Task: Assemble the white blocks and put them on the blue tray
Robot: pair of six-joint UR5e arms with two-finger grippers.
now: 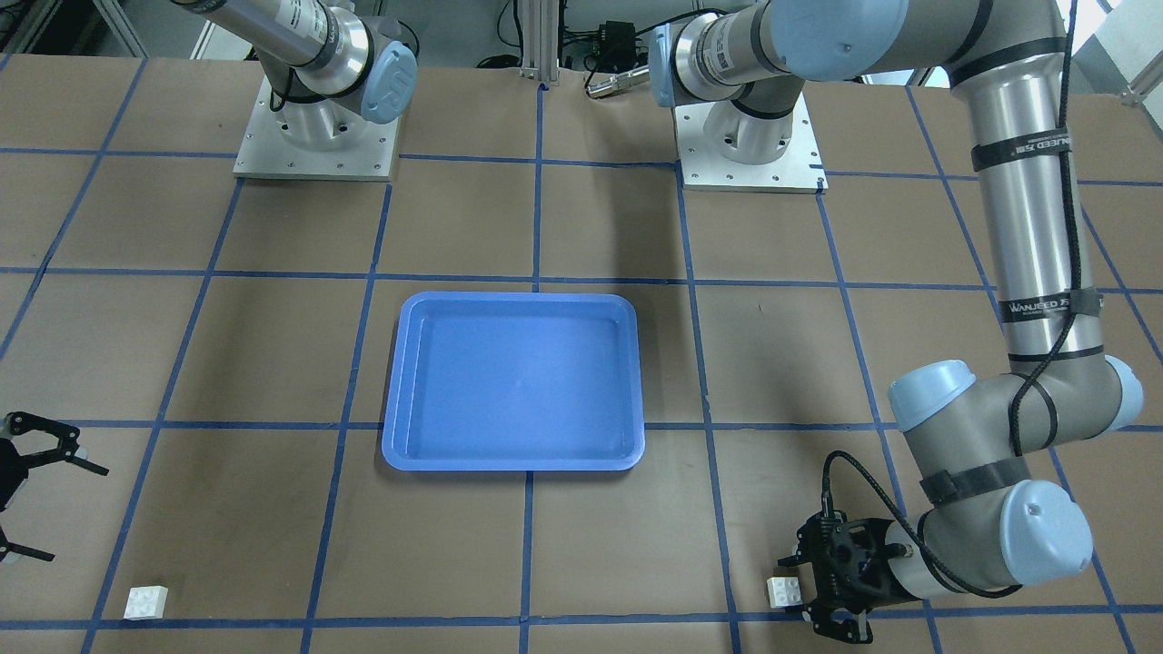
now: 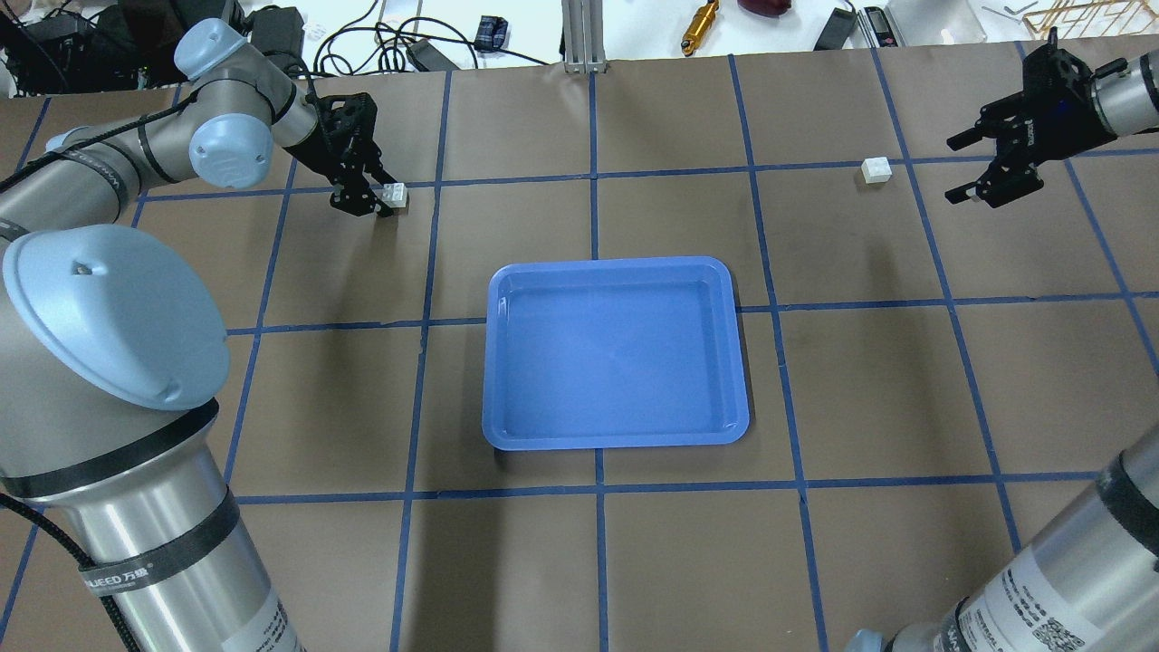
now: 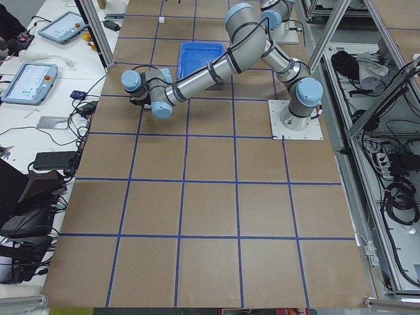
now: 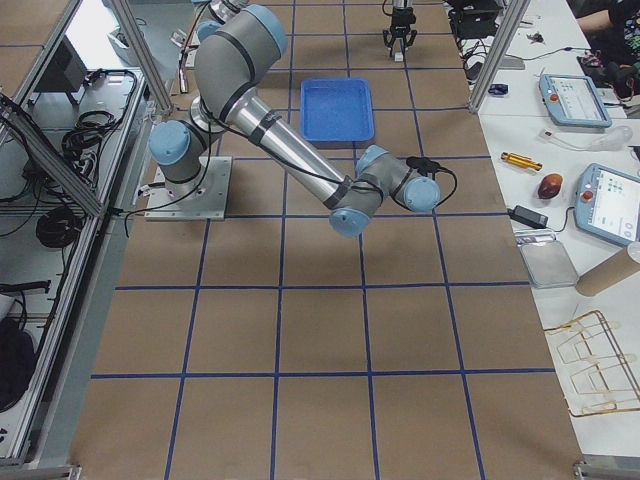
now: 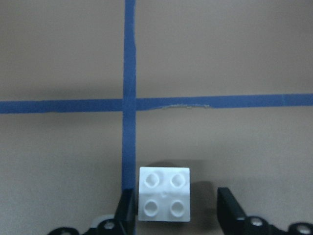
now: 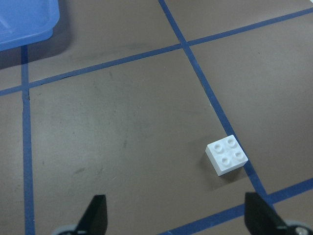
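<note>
Overhead exterior first: my left arm [image 2: 90,172] is stretched far up the table [image 2: 905,389], wrist bent in towards the middle. The left gripper [image 2: 373,192] points down with the left white block [image 2: 394,193] at its fingers. My right arm [image 2: 1127,95] reaches to the far right side. The right gripper [image 2: 955,170] is spread wide and aimed sideways at the right white block [image 2: 876,169], which lies near it but apart. Between them the blue tray [image 2: 616,267] sits mid-table, well apart from both blocks.

Exterior front-facing: the left arm runs down the view's right side, wrist folded back towards the centre, gripper low over its block. Only the right gripper's two spread fingers show, at the left edge.

Exterior left, exterior right: both arms are long and extended, but too small here for me to judge the jaws.

Left wrist-mounted: jaws open, and the block stands studs-up between the fingers. It is just beside one finger with a clear gap to the other, so nothing is gripped. It sits close to a blue tape line [image 5: 129,73].

Right wrist-mounted: fingers wide apart, holding nothing. The block lies on the table ahead, against a tape line, with a tray corner at top left.
</note>
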